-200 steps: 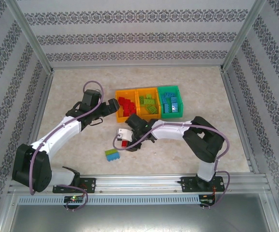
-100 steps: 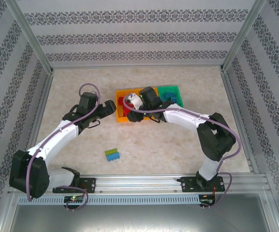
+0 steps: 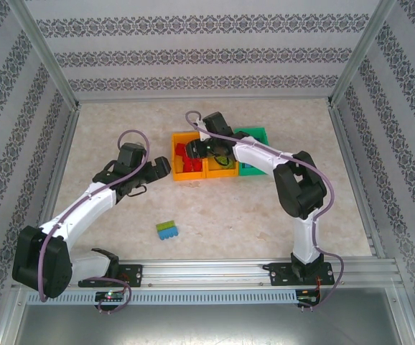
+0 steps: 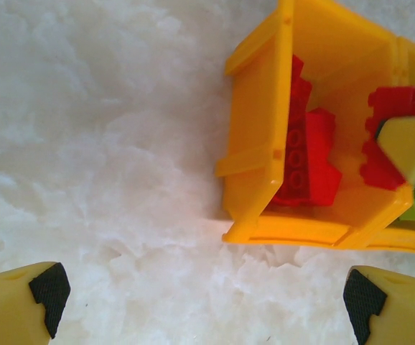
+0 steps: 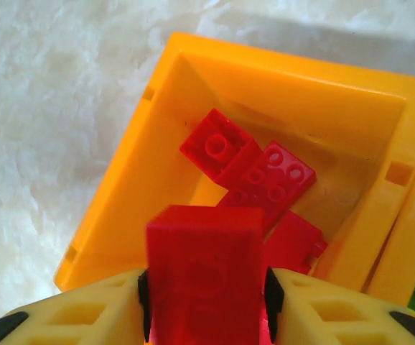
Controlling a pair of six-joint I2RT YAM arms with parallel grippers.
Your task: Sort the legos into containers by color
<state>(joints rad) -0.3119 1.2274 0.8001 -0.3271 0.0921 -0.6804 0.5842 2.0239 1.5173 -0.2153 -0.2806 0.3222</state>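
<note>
Right gripper (image 5: 206, 313), clamping red lego (image 5: 204, 262), moved seemingly over orange bin (image 5: 118, 198) (left gripper (image 4: 204, 296) open).

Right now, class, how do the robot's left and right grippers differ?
The left gripper is open and empty; the right gripper is shut on a red brick. The left gripper hangs over the table beside the orange bin of red bricks; the right gripper is above that bin. Both are yellow.
</note>
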